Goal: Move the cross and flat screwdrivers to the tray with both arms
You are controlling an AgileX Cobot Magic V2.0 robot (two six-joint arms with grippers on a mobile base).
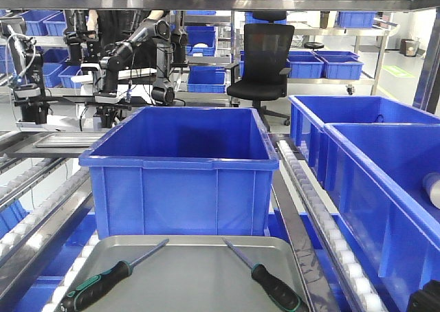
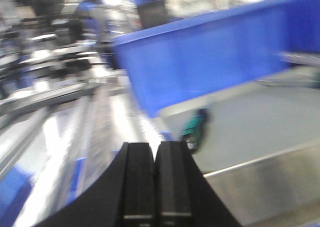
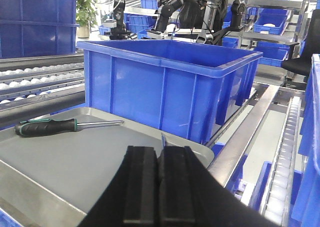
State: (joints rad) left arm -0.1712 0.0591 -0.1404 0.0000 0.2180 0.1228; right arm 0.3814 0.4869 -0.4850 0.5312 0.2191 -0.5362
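Two black-and-green screwdrivers lie on the grey tray (image 1: 192,274). One screwdriver (image 1: 103,279) is on its left side and the other screwdriver (image 1: 271,284) on its right, with the shafts pointing toward the blue bin. Neither gripper shows in the front view. In the blurred left wrist view my left gripper (image 2: 155,144) is shut and empty above the tray's (image 2: 250,122) near left edge, a green handle (image 2: 196,127) just beyond it. My right gripper (image 3: 159,149) is shut over the tray (image 3: 60,162). A shaft tip (image 3: 163,138) peeks past its fingers, and the other screwdriver (image 3: 50,127) lies far left.
A deep blue bin (image 1: 182,171) stands right behind the tray. More blue bins (image 1: 371,161) line the right side. Roller rails (image 1: 41,223) run along both sides. Another robot's black arms (image 1: 130,58) and an office chair (image 1: 265,58) are in the background.
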